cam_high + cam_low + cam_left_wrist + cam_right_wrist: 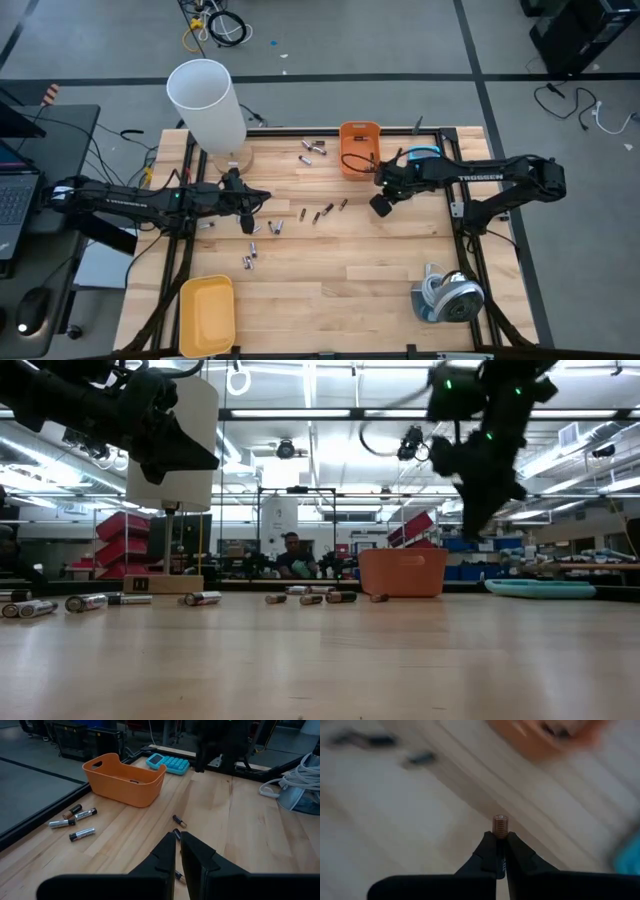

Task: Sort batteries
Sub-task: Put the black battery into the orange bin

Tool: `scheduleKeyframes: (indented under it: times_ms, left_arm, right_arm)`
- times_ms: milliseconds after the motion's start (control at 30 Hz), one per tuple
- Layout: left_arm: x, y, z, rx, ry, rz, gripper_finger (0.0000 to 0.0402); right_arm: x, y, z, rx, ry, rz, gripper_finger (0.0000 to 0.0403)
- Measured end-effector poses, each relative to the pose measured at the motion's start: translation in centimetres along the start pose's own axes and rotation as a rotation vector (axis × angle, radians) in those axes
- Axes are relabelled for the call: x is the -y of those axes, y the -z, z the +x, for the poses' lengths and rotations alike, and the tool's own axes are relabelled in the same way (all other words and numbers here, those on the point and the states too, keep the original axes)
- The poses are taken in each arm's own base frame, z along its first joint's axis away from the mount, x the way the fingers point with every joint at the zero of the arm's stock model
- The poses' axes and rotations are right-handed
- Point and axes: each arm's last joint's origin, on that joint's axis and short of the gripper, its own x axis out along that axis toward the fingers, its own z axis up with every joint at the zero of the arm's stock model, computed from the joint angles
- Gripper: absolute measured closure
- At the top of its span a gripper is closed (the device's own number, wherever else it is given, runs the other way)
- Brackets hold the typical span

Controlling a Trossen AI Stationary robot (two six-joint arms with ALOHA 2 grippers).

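1. High view: right gripper [381, 205] sits just right of centre frame, below the orange bin [359, 148]. Left gripper [249, 222] is left of centre, over the loose cells.
2. Right wrist view: right gripper [500, 842] is pinched tight on a copper-topped cell [500, 826], held end-on, w/ the blurred bin [545, 735] at top of frame. So the step looks like pick done, carry to the bin under way.
3. Left wrist view: left gripper [179, 851] is nearly closed, a thin gap only, nothing seen between the tips.
4. Batteries [322, 212]: a few at centre frame, more at upper centre beside the bin [311, 150], others lower left of centre [248, 258]. Low view shows them as a row along the table [320, 660]. Most are unsorted, so task is early.
5. Next move, my guess: bring the right gripper over the bin rim, then release. The yellow tray [206, 314], lower left, prob. takes the other kind.
6. Writing: "TROSSEN" on the right arm [478, 178]. Cell labels too small to read.
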Motion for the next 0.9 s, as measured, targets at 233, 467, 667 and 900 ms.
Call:
scheduleKeyframes:
  times_ms: [233,467,667,900]
  left_arm:
    - [0.0,0.0,0.0,0.001,0.000,-0.001,0.0371]
    - [0.0,0.0,0.0,0.001,0.000,-0.001,0.0371]
    - [0.0,-0.1,0.0,0.011,0.002,-0.004,0.0371]
    - [0.0,-0.1,0.0,0.014,0.003,-0.006,0.0371]
  right_arm:
    - [-1.9,-3.7,-2.1,0.298,-0.166,-0.106,0.0396]
    - [-0.1,-7.2,-2.9,0.534,-0.187,-0.053,0.0396]
    - [2.6,-9.4,-3.3,0.682,-0.087,0.048,0.0396]
    - [4.7,-10.3,-1.8,0.664,0.049,0.104,0.0396]
